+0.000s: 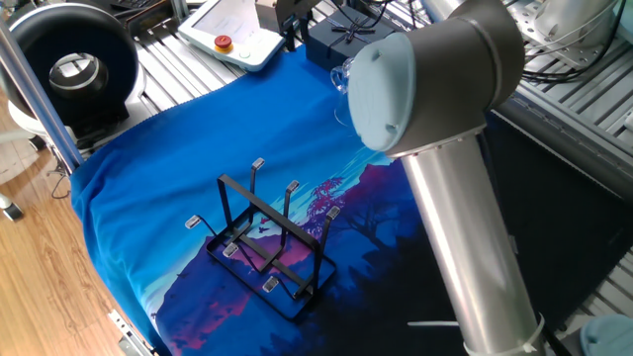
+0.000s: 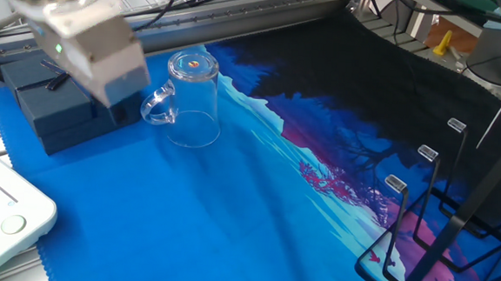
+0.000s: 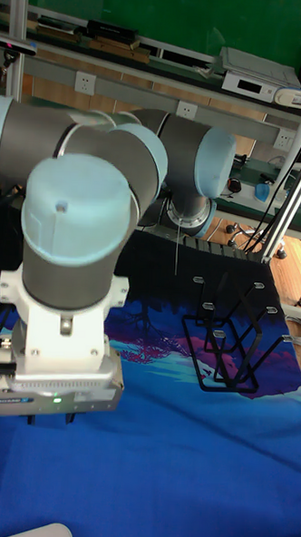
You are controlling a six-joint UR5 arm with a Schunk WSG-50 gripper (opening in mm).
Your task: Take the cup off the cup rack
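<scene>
Other fixed view: cup (image 2: 191,99) sitting upside down on blue cloth (image 2: 184,232), off rack (image 2: 441,231), well apart. End effector (image 2: 99,57) hovering beside handle; finger state unclear, blurred.

We see the claw (image 2: 95,48) blurred, its fingers hidden; the cup (image 1: 340,81) is in full view; the frame edge crops the cup rack (image 2: 428,230).

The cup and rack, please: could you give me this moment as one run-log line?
cup: upside down on blue cloth, off rack | cup rack: pegs bare | gripper: beside cup's handle, fingers not visible | contact: none seen
</scene>
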